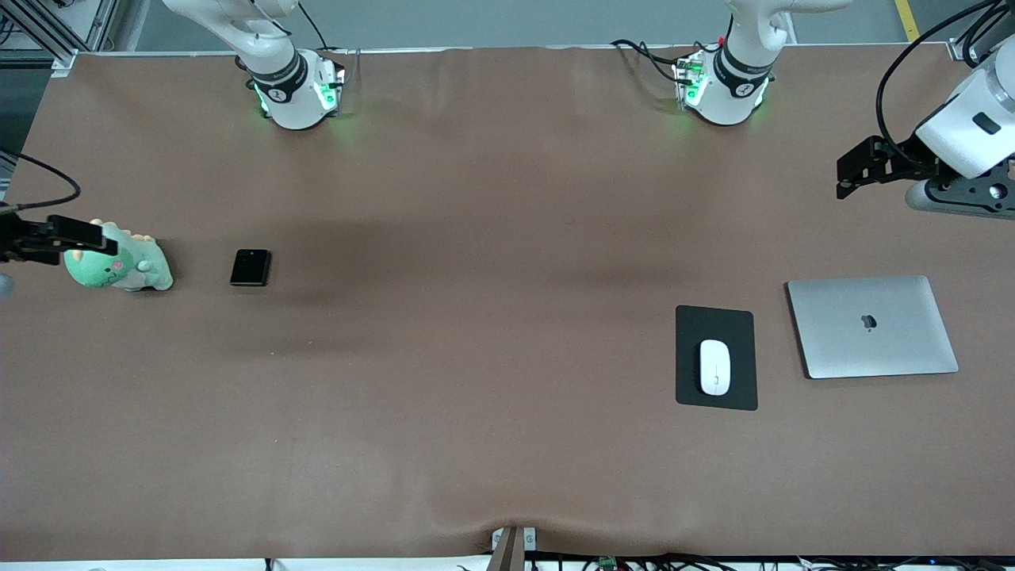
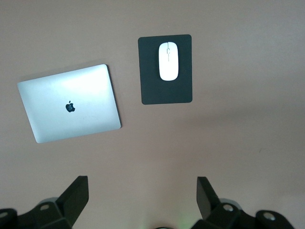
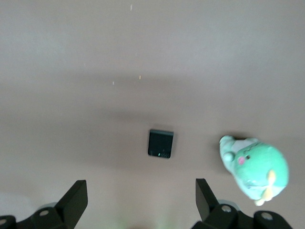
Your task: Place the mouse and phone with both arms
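White mouse (image 1: 714, 366) lies on a black pad (image 1: 716, 393) beside a closed silver laptop (image 1: 872, 327) toward the left arm's end of the tabletop (image 1: 476, 317). Black phone (image 1: 250, 267) lies beside a green plush dinosaur (image 1: 119, 266) toward the right arm's end. Left gripper (image 2: 143, 195) and right gripper (image 3: 141, 195) hover at the tabletop's end edges, jaws wide, empty.

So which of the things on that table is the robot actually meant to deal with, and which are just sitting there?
Part of the job:
- the mouse, lying on the dark pad
- the phone, on the bare table toward the right arm's end
- the left gripper and right gripper, both open, holding nothing

Just lying about:
- the silver laptop, closed, beside the pad
- the green plush toy, beside the phone
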Robot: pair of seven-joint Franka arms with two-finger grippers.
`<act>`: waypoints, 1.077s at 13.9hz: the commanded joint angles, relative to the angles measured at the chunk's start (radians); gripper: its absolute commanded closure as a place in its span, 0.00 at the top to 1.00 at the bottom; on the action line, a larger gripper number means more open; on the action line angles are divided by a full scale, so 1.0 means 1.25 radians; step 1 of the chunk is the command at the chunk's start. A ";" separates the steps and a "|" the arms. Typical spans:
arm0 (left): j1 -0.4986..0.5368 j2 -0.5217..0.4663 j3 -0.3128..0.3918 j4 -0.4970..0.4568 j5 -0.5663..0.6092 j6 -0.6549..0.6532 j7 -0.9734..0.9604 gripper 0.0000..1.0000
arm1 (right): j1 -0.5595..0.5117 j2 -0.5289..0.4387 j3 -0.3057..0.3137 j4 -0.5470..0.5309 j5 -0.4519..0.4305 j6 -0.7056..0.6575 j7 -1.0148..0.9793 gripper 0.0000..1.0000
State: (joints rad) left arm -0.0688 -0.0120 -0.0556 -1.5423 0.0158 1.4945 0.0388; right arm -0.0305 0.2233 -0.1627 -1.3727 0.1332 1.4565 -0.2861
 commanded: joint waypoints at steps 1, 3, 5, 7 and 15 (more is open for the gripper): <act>0.005 -0.017 -0.001 -0.002 0.001 -0.002 -0.007 1.00 | -0.014 0.028 0.010 0.117 -0.008 -0.012 -0.010 1.00; 0.005 -0.017 0.000 -0.002 0.001 -0.002 -0.008 1.00 | -0.005 0.018 0.007 0.131 -0.008 -0.023 -0.007 1.00; 0.006 -0.016 0.003 -0.002 0.008 0.000 -0.007 1.00 | -0.006 -0.027 0.009 0.125 -0.008 -0.075 -0.015 1.00; 0.003 -0.011 0.002 -0.002 0.031 0.001 -0.007 1.00 | -0.005 -0.045 0.003 0.124 -0.013 -0.106 -0.014 1.00; 0.005 -0.012 -0.003 0.010 0.021 -0.004 -0.007 1.00 | 0.011 -0.192 0.006 -0.079 -0.071 -0.107 -0.005 1.00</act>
State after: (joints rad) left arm -0.0666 -0.0179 -0.0512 -1.5360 0.0343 1.4955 0.0388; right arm -0.0208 0.0459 -0.1542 -1.3777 0.0590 1.3055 -0.2884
